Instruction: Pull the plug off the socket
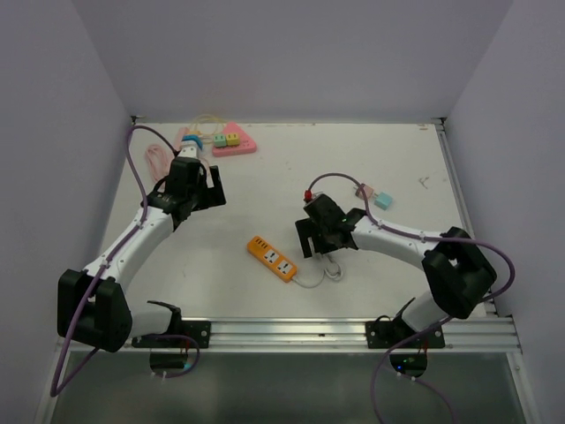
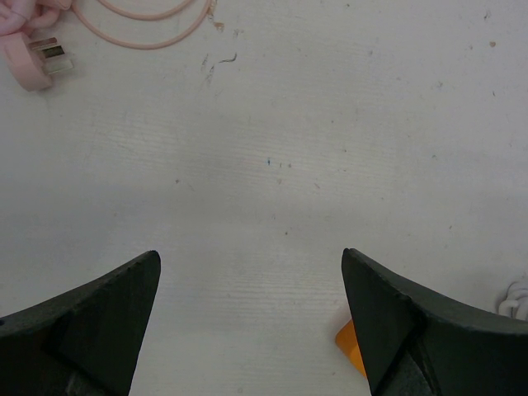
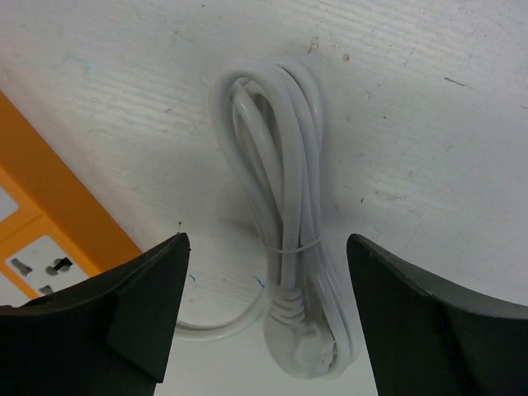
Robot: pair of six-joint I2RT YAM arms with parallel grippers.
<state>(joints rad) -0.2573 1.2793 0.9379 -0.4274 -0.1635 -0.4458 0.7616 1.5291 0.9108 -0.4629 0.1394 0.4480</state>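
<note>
I'm seeing the plug (image 3: 301,355) lying free with its coiled cord (image 3: 276,190) beneath and between my right gripper's (image 3: 266,239) spread, empty jaws, the strip (image 3: 58,198) just left of them showing bare sockets, so the pull is looking done, while the left gripper (image 2: 251,252) is hanging open well away.

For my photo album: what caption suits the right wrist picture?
Open fingers hover over a bundled white cord beside an orange power strip.
</note>
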